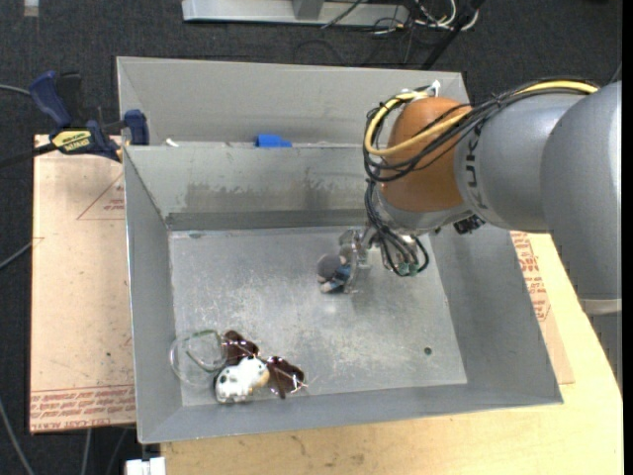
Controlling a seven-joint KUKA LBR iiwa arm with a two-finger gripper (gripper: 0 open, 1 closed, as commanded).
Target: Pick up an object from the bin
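Bin [297, 216]: grey metal, with sloping walls and a flat, scuffed floor; a low partition runs across its back
Arm [539, 161]: silver-grey, entering from the right of the camera view and bending down toward the middle of the bin
Wrist cover [425, 156]: orange and rounded, part of the robot, with yellow and black cables [379, 137] looped round it
Gripper [348, 261]: low over the floor, just behind the middle of the bin, its tip directly beside a small object
Gripper state: cannot be told from this view, whether released, clenched or grasping
Small object [334, 280]: a little grey and dark piece with a touch of blue, lying alone near the centre of the floor, at the gripper's tip; whether the two touch cannot be told
Heap, front-left corner: a clear plastic loop-shaped piece [191, 352], a white rounded piece [238, 382] and dark brown glossy pieces [283, 374], lying close together and partly over one another, well apart from the gripper
Blue piece [274, 142]: small, behind the partition, at the back of the bin
Remaining floor: bare grey metal between the small object and the heap
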